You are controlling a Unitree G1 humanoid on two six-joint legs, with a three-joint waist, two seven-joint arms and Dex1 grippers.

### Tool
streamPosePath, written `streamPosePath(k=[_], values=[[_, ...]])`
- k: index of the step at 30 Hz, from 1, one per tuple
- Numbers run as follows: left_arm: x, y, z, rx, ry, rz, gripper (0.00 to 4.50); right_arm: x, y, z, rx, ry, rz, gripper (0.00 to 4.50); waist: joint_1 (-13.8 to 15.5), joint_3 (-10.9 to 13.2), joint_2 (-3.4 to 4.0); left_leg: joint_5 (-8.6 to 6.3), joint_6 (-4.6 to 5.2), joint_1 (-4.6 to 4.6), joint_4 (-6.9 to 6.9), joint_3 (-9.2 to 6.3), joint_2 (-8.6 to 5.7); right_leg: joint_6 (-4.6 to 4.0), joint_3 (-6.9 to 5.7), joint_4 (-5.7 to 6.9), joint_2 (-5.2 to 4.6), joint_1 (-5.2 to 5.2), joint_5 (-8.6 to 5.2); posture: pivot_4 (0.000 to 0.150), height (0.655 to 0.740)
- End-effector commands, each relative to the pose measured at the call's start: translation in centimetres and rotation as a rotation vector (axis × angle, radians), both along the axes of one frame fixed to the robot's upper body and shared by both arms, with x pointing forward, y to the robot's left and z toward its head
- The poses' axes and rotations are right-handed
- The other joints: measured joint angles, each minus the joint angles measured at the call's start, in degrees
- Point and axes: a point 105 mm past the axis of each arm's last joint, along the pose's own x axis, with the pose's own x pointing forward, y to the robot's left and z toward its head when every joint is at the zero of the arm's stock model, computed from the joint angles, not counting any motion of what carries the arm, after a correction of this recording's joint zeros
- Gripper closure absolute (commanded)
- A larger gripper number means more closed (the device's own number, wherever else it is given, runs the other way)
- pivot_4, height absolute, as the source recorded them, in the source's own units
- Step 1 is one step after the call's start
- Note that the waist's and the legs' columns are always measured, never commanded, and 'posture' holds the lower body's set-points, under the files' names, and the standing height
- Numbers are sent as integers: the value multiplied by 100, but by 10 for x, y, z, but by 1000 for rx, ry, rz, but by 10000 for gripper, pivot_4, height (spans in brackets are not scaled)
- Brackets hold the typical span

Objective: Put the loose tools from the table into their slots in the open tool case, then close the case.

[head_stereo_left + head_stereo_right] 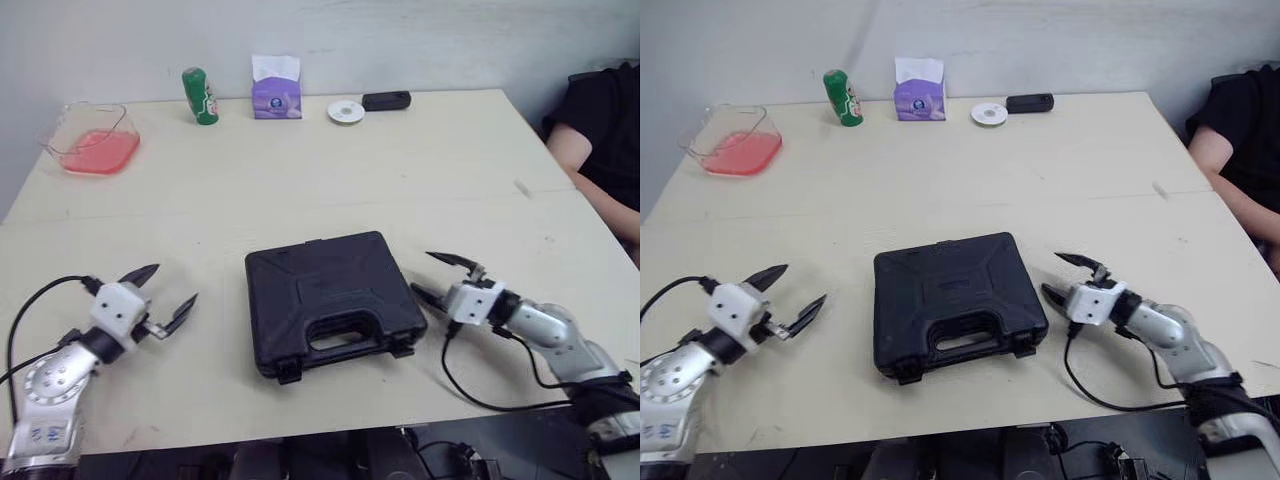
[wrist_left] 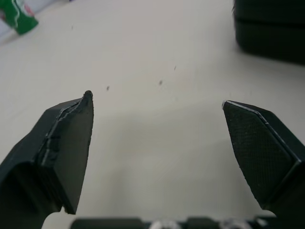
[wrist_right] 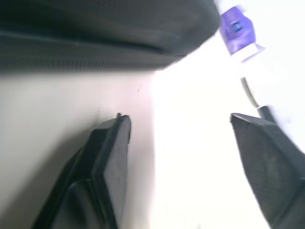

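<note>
Left eye view: the black moulded plastic tool case (image 1: 330, 300) lies shut in the middle of the cream table (image 1: 400, 170), handle toward the near edge, its contents hidden. The left gripper (image 1: 172, 284) is well to its left, fingers spread wide. The right gripper (image 1: 420, 272), also spread, is just beside its right side. A person's black sleeve (image 1: 600, 110) is cut off at the right edge.

Left wrist view: a green can (image 2: 19, 16), cropped, and one corner of the case.

Right wrist view: the case's side wall up close — a purple tissue box (image 3: 237, 28) beyond.
</note>
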Motion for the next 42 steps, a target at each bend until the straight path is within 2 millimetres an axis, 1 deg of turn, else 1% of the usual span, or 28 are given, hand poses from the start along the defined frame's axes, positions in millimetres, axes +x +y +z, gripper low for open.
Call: streamPosePath(k=[1,3,6,9,11,12,14,15,18,19,22,24,25,26,27,28,30,34,37,41,42], values=[[-1,6,25,-6,-47,-1,0,-12,-11,4,35,96,7,12566,39,0,0,0,0,9,0,-3,0,-1,-2,-1,0,12,0,1500,7400],[1,7,30,-17,-49,-1,0,-16,-17,9,63,129,2,12566,71,1,2,-11,2,21,0,-12,0,-3,-9,-8,-3,32,1,1500,7400],[3,-1,35,-53,-40,-53,0,-19,-28,16,189,223,-44,12566,71,2,3,-23,1,31,0,-12,-2,-4,-8,-17,-7,44,1,1500,7400],[-1,-18,36,-79,0,-156,0,-17,-40,23,249,261,-99,12566,44,3,5,-24,1,30,-1,-8,0,-3,-7,-23,-6,44,2,1500,7400],[-2,-25,36,-90,20,-190,0,-16,-41,24,270,310,-105,12566,28,4,8,-24,0,32,-1,-2,2,-3,-4,-23,-5,42,2,1500,7400],[-1,-30,37,-89,25,-213,0,-19,-36,27,345,385,-76,14844,30,5,9,-24,-1,35,-2,1,2,-4,-2,-23,-3,43,2,1500,7400],[-1,-40,39,-95,41,-259,0,-21,-28,31,421,467,-49,20481,34,6,10,-25,-3,39,-6,1,8,-4,-1,-23,0,43,1,1500,7400],[-2,-46,40,-97,47,-298,0,-22,-23,31,415,487,-25,25843,40,6,11,-25,-5,41,-6,1,11,-6,0,-22,0,43,2,1500,7400],[-3,-64,43,-124,70,-382,8192,-19,-15,29,373,496,-16,41034,49,6,11,-27,-7,41,-7,1,10,-9,-2,-22,2,43,2,1500,7400],[-3,-67,42,-121,81,-395,12953,-18,-13,28,362,496,-20,45000,51,6,11,-28,-6,40,-7,2,7,-9,-1,-22,2,43,2,1500,7400],[-6,-76,36,-89,110,-442,26244,-12,-10,26,351,515,-48,45000,52,7,13,-29,-7,40,-7,3,4,-9,-1,-24,1,43,2,1500,7400],[-9,-84,30,-46,138,-484,35271,-11,-5,20,323,587,-63,45000,51,8,14,-29,-7,39,-7,4,4,-9,0,-26,2,41,2,1500,7400],[-10,-87,28,-26,151,-499,41158,-13,-2,19,310,612,-60,45000,52,8,14,-30,-7,39,-7,5,4,-9,0,-26,2,40,2,1500,7400],[-11,-90,24,-11,165,-509,43605,-11,3,19,304,628,-57,45000,51,8,14,-29,-7,39,-7,5,5,-9,0,-27,3,40,2,1500,7400],[-10,-93,21,-8,183,-516,44767,-10,9,19,287,638,-39,45000,50,9,16,-30,-7,39,-7,5,5,-9,0,-27,2,40,2,1500,7400],[-10,-95,20,-8,192,-519,44767,-10,13,19,275,644,-29,45000,51,10,19,-30,-7,39,-7,6,5,-9,0,-26,2,39,2,1500,7400],[-10,-103,13,-1,215,-543,44767,-4,23,12,239,667,-16,45000,37,11,20,-30,-7,39,-7,6,5,-9,2,-25,2,38,2,1500,7400],[-11,-110,0,18,264,-557,44767,9,33,1,175,676,3,45000,41,12,22,-31,-10,39,-11,8,7,-10,0,-27,6,35,1,1500,7400],[-13,-114,-3,16,273,-560,44767,15,40,2,165,685,29,45000,47,12,22,-31,-9,36,-10,13,4,-10,-1,-29,3,33,1,1500,7400],[-14,-117,-3,14,270,-559,44767,18,45,4,171,688,51,45000,44,12,22,-33,-5,36,-4,15,4,-10,-2,-28,1,35,2,1500,7400],[-16,-119,-3,4,271,-563,44767,20,53,6,162,689,79,45000,43,12,22,-33,-5,37,-5,15,6,-10,-2,-27,1,35,2,1500,7400]])
